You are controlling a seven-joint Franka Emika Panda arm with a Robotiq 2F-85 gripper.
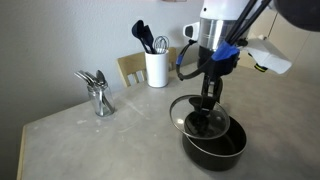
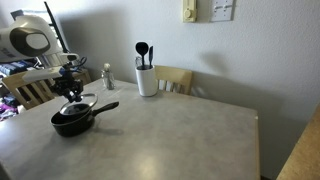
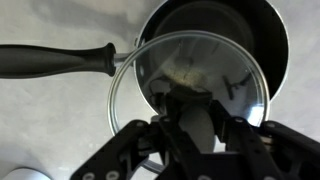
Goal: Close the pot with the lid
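The black pot [image 1: 222, 148] stands on the grey table, and it shows in both exterior views [image 2: 68, 125]. Its long handle [image 3: 55, 60] points left in the wrist view. My gripper [image 1: 207, 104] is shut on the knob of the glass lid [image 1: 184, 108] and holds it just above the pot. The lid [image 3: 190, 65] is tilted and offset toward the handle side, so it covers only part of the pot's rim [image 3: 225, 8]. The knob is hidden between my fingers [image 3: 190, 125]. The gripper [image 2: 72, 92] and the lid [image 2: 80, 105] also show in an exterior view.
A white utensil crock [image 1: 156, 68] with black utensils stands at the table's back edge by the wall [image 2: 147, 80]. A container of shiny metal cutlery [image 1: 97, 93] stands farther along the table [image 2: 107, 75]. A wooden chair [image 2: 176, 78] is behind the table.
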